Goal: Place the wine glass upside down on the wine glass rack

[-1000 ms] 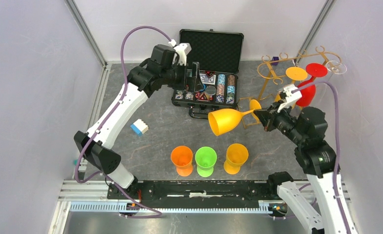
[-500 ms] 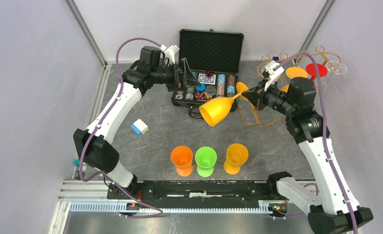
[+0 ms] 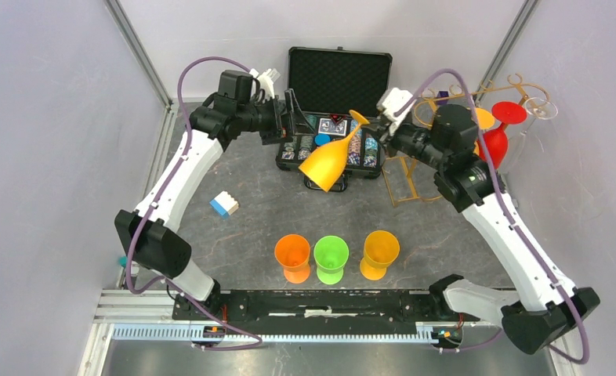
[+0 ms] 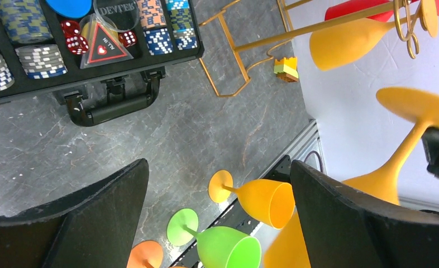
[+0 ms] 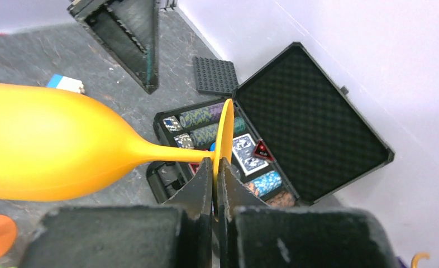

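Wine glass (image 3: 326,160) hung mid-air over chip case (image 3: 341,78): rim down-left, foot up-right, long axis slanted, not yet vertical. Right gripper (image 5: 216,166) pinched tight on edge of foot. Rack (image 4: 284,36) stood to right of glass, past right wrist; right arm nearer. Left gripper (image 4: 217,164) spread wide, empty, beside case. Legible: "DEALER" (partly) on clear disc (image 4: 115,8); "ALL IN" on triangle marker (image 4: 104,46).
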Action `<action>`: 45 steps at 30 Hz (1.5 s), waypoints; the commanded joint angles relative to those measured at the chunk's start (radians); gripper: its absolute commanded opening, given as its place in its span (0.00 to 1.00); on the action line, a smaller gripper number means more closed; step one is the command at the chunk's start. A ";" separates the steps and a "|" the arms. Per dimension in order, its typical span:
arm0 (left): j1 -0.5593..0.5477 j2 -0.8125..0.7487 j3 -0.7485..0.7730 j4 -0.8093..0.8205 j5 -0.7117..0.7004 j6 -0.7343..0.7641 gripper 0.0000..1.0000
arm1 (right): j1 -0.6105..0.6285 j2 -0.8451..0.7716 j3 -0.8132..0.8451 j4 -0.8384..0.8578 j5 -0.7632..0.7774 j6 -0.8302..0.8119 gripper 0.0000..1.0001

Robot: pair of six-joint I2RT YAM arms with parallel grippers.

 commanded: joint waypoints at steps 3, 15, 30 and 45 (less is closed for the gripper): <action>0.007 -0.039 0.053 -0.021 -0.049 0.042 1.00 | 0.242 0.062 0.103 -0.081 0.370 -0.361 0.00; 0.027 -0.054 -0.039 0.064 0.067 -0.053 1.00 | 0.648 0.067 -0.105 0.151 1.083 -0.848 0.00; 0.039 -0.072 -0.319 0.627 0.423 -0.446 0.93 | 0.804 0.060 -0.372 0.533 1.320 -1.159 0.00; -0.052 -0.029 -0.309 0.680 0.518 -0.458 0.64 | 0.823 0.103 -0.396 0.612 1.315 -1.226 0.00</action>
